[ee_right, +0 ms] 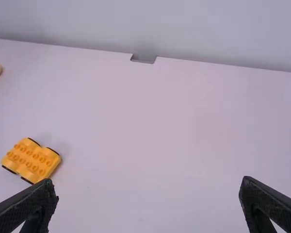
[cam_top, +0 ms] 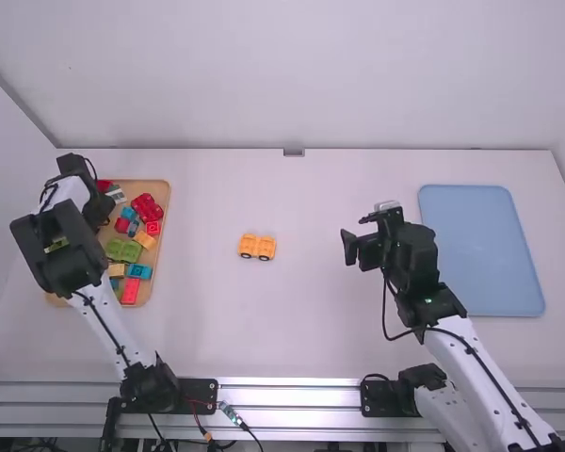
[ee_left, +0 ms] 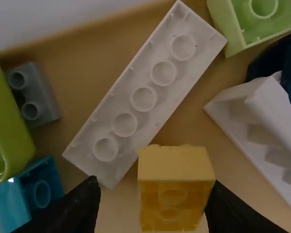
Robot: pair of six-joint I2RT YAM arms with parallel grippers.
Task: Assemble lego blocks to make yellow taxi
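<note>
Over the wooden tray's back part is my left gripper (cam_top: 102,205). In the left wrist view, a small yellow brick (ee_left: 174,187) lies between the fingers of my left gripper (ee_left: 155,184), which is open, with a gap on the brick's left side. My right gripper (cam_top: 354,234) hangs over the table right of the middle; in the right wrist view my right gripper (ee_right: 149,187) is wide open and holds nothing. A yellow-orange wheeled base (cam_top: 257,247) with black wheels sits mid-table; the same base (ee_right: 31,160) shows its studs upward.
The wooden tray (cam_top: 165,202) at the left holds several loose bricks. Around the small yellow brick are a long white brick (ee_left: 144,98), a grey brick (ee_left: 43,92), a teal brick (ee_left: 12,204) and a white stepped piece (ee_left: 276,131). A blue mat (cam_top: 480,250) lies at the right.
</note>
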